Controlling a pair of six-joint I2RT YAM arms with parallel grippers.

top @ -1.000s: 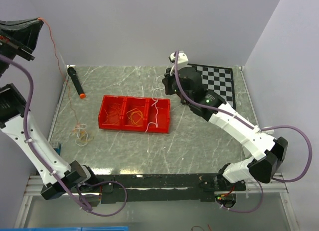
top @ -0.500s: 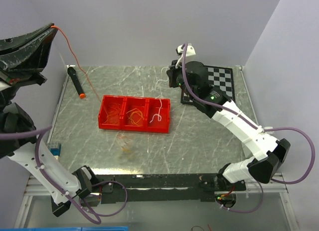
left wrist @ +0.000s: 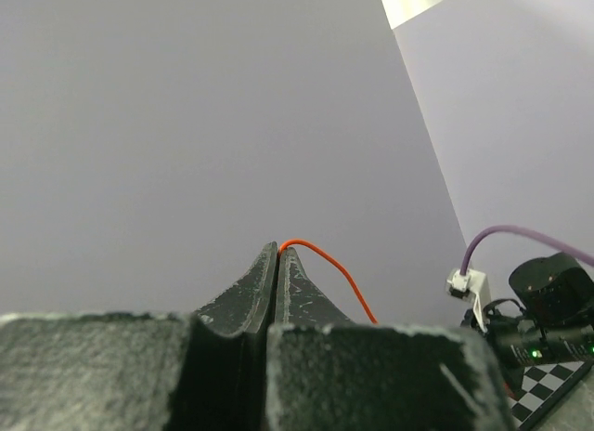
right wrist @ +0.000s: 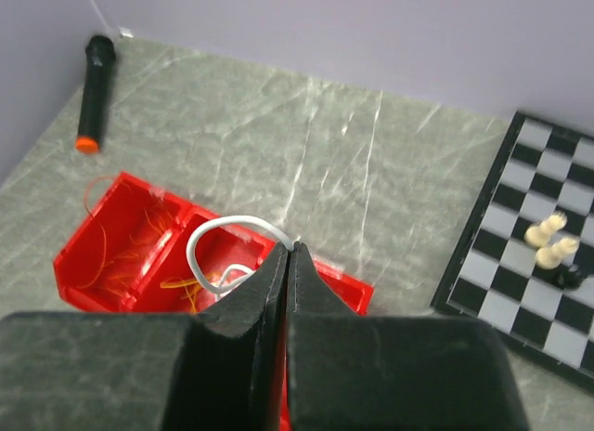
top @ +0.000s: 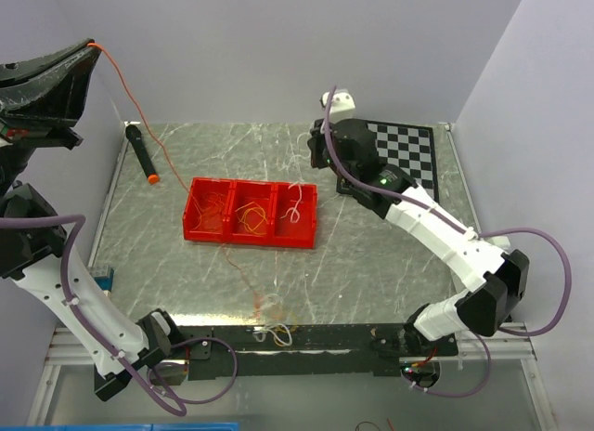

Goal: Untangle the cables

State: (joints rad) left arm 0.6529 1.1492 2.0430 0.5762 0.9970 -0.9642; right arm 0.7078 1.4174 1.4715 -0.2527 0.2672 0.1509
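Clamped tight: orange cable [left wrist: 320,254] in left gripper [left wrist: 278,250] up high, white cable [right wrist: 232,219] in right gripper [right wrist: 288,250] over red tray [top: 249,183]; microphone [top: 140,151], chessboard [top: 406,148] off aside.

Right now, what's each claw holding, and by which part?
Left claw: orange cable, seemingly near one end. Right claw: white cable, seemingly near one end, hanging down to the red bin.

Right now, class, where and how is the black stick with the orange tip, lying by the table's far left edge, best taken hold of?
Grip the black stick with the orange tip at mid-barrel, coming straight down from above. It lies flat on the grey marbled table, so only its top and long sides can be reached: close the grip across its narrow width, not along its length.
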